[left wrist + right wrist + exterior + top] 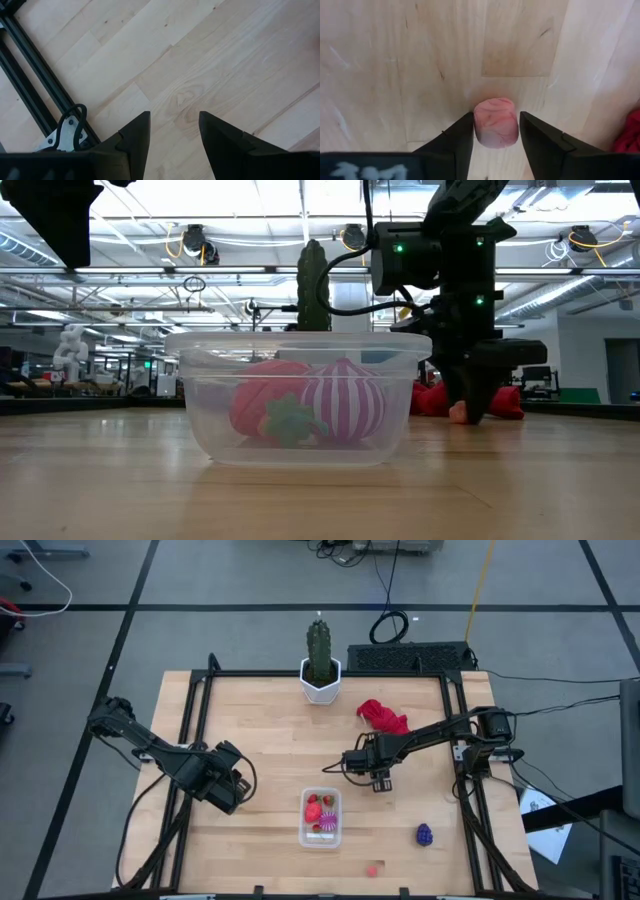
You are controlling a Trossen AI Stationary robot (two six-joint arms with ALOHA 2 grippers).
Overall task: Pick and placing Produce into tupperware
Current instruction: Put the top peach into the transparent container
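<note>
The clear tupperware [303, 822] [200, 415] stands near the table's near edge. It holds a red strawberry [314, 806] [262, 408] and a magenta striped round piece [325, 824] [345, 400]. My right gripper [381, 783] [466, 412] [496, 116] is down at the table, right of and beyond the container, closing on a tiny pink piece [495, 120]. A dark purple grape bunch [424, 834] and another small pink piece [372, 868] lie on the table near its near right corner. My left gripper [228, 790] [174, 125] waits open over bare wood, left of the container. My right gripper is about to pinch the tiny pink piece by its two opposite sides [479, 129] between its two fingers [462, 135]. The fingers come from above, pointing down. The piece rests on the table [458, 414].
A red cloth [384, 716] [500, 400] lies beyond the right gripper. The green cactus in its white pot [320, 670] stands at the far edge. A black frame rail [35, 85] runs along the table's sides. Bare wood lies between the container and the left arm.
</note>
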